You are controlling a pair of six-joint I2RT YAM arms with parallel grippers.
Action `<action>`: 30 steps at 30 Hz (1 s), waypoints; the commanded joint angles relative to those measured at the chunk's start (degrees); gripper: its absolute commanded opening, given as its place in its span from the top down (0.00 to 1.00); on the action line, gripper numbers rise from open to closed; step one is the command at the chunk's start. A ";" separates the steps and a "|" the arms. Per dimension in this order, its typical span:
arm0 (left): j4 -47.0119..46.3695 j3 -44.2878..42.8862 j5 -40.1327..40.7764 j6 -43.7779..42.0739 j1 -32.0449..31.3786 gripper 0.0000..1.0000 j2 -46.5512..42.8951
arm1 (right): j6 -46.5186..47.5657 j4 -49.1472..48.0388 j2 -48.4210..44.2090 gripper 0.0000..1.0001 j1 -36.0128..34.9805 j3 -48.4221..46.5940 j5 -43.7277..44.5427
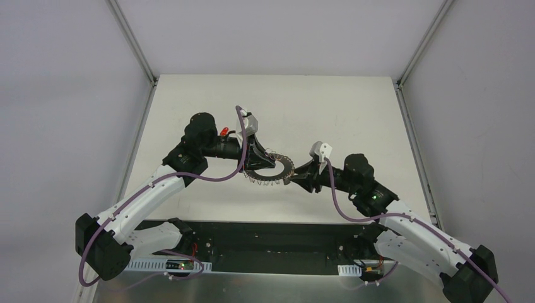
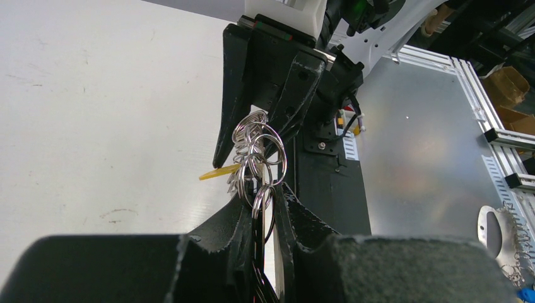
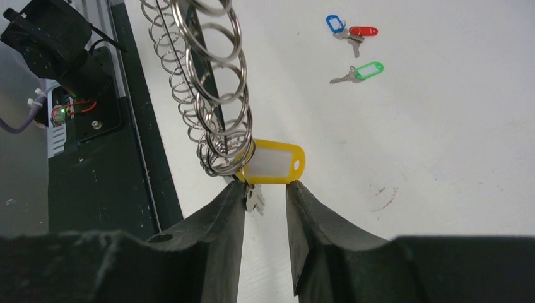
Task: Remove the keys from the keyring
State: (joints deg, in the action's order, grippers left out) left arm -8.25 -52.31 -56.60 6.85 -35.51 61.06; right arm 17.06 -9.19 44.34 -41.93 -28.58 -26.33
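The keyring [image 1: 282, 168], a silver ring edged with wire loops, is held above the table between both arms. My left gripper [image 1: 260, 164] is shut on its edge; in the left wrist view the fingers [image 2: 293, 214] clamp the thin plate and loops [image 2: 262, 148]. My right gripper [image 1: 296, 175] is open at the ring's other side. In the right wrist view, a yellow-tagged key [image 3: 272, 165] hangs from the loops [image 3: 217, 95] at my fingertips, its metal blade [image 3: 254, 199] between the open fingers. Blue [image 3: 334, 23], red [image 3: 363, 31] and green [image 3: 369, 69] tagged keys lie loose on the table.
The red tag [image 1: 224, 131] shows behind the left arm. A black base strip [image 1: 265, 243] runs along the near table edge. A second looped metal piece [image 2: 501, 237] lies on the grey plate off the table. Grey walls enclose the table.
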 commanded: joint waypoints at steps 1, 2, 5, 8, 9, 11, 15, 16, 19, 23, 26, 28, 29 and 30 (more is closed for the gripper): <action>-3.96 -2.29 -2.50 0.08 0.53 1.00 -0.80 | 0.08 -7.17 0.34 0.63 -0.34 -0.14 -0.97; -3.95 -2.33 -2.61 0.13 0.53 1.00 -0.85 | 0.12 -7.76 0.60 0.62 -0.38 -0.04 -0.69; -4.03 -2.27 -2.71 0.18 0.53 1.00 -0.80 | 0.76 -9.34 0.78 0.60 -0.37 0.30 0.01; -4.12 -2.29 -2.81 0.26 0.53 1.00 -0.74 | 1.97 -10.62 0.59 0.59 -0.41 0.92 -0.51; -4.07 -2.35 -2.88 0.20 0.53 1.00 -0.76 | 2.44 -10.86 0.70 0.60 -0.37 1.08 -1.19; -4.21 -2.27 -2.99 0.31 0.53 1.00 -0.70 | 3.36 -11.49 0.88 0.60 -0.41 1.46 -3.39; -4.31 -2.28 -3.20 0.36 0.53 1.00 -0.60 | 3.71 -13.57 0.93 0.66 -0.42 2.55 -8.11; -4.32 -2.35 -3.17 0.36 0.53 1.00 -0.53 | 3.61 -13.52 0.84 0.73 -0.42 2.56 -8.61; -4.30 -2.16 -2.68 0.28 0.53 1.00 -0.79 | 3.95 -10.62 -0.12 0.95 -0.42 2.10 -8.40; -4.32 -1.80 -0.70 -0.07 0.53 1.00 -1.40 | 3.61 -6.89 -2.84 1.00 -0.37 2.26 -5.41; -3.37 -1.80 0.81 -0.78 0.53 1.00 -1.68 | 3.45 -4.40 -5.97 1.00 -0.37 2.87 -3.01; -2.87 -1.86 1.47 -1.16 0.53 1.00 -1.77 | 3.33 -2.49 -7.89 1.00 -0.37 3.08 -1.54; -2.73 -1.83 1.57 -1.35 0.53 1.00 -1.80 | 3.40 -1.43 -8.89 1.00 -0.36 3.02 -0.77; -2.65 -1.87 1.67 -1.44 0.53 1.00 -1.74 | 3.53 -0.31 -9.84 1.00 -0.38 2.96 -0.03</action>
State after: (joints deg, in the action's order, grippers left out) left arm -8.16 -52.31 -56.34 6.83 -35.53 60.95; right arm 20.03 -12.16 38.13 -42.04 -25.39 -28.64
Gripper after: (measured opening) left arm 0.132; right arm 0.036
